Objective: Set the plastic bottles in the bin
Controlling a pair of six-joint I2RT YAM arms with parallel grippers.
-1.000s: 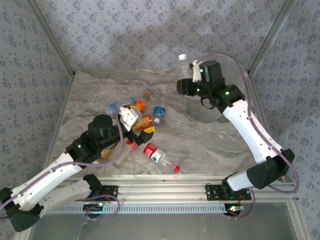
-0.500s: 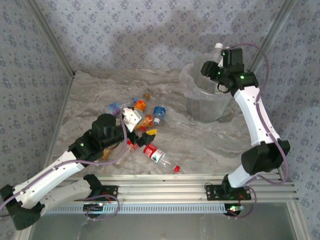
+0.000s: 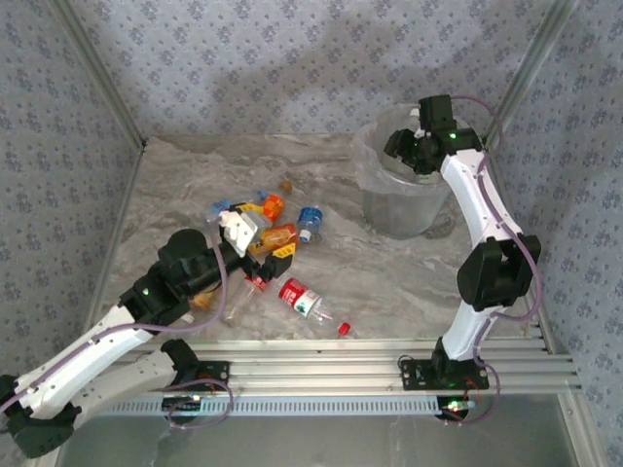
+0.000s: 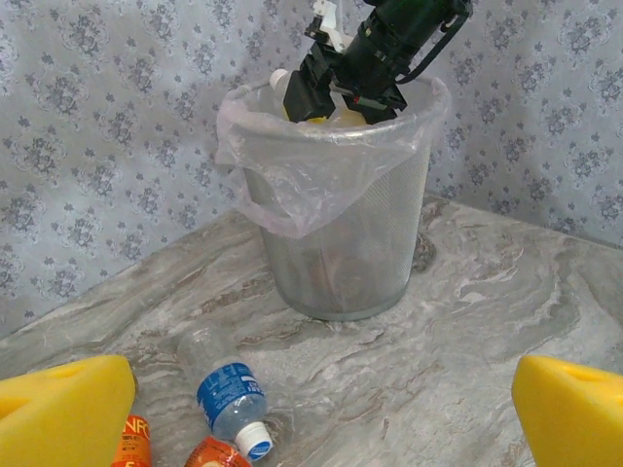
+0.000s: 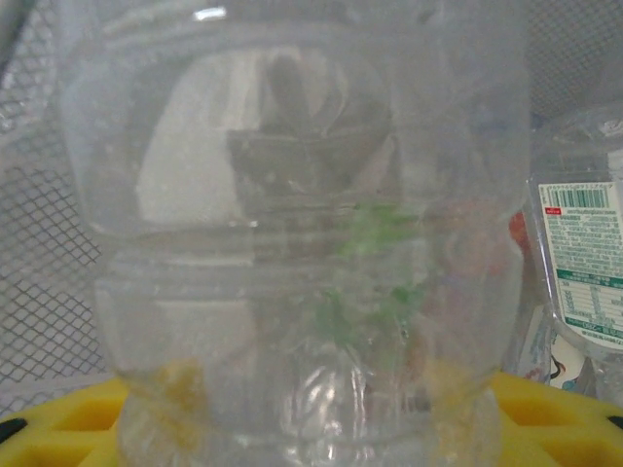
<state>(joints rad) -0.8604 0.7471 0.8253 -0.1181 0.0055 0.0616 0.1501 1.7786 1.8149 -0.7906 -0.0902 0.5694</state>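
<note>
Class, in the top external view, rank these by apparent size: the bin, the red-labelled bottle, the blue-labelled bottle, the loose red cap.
1. bin
2. red-labelled bottle
3. blue-labelled bottle, seemingly shorter, though its clear body barely shows, so unsure
4. loose red cap

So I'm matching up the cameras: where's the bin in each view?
Top external: bin upper right.
Left wrist: centre, upper half, bag-lined.
Right wrist: its mesh wall at the left edge.
Shared landmark: the clear bottle in the right gripper at its mouth.
</note>
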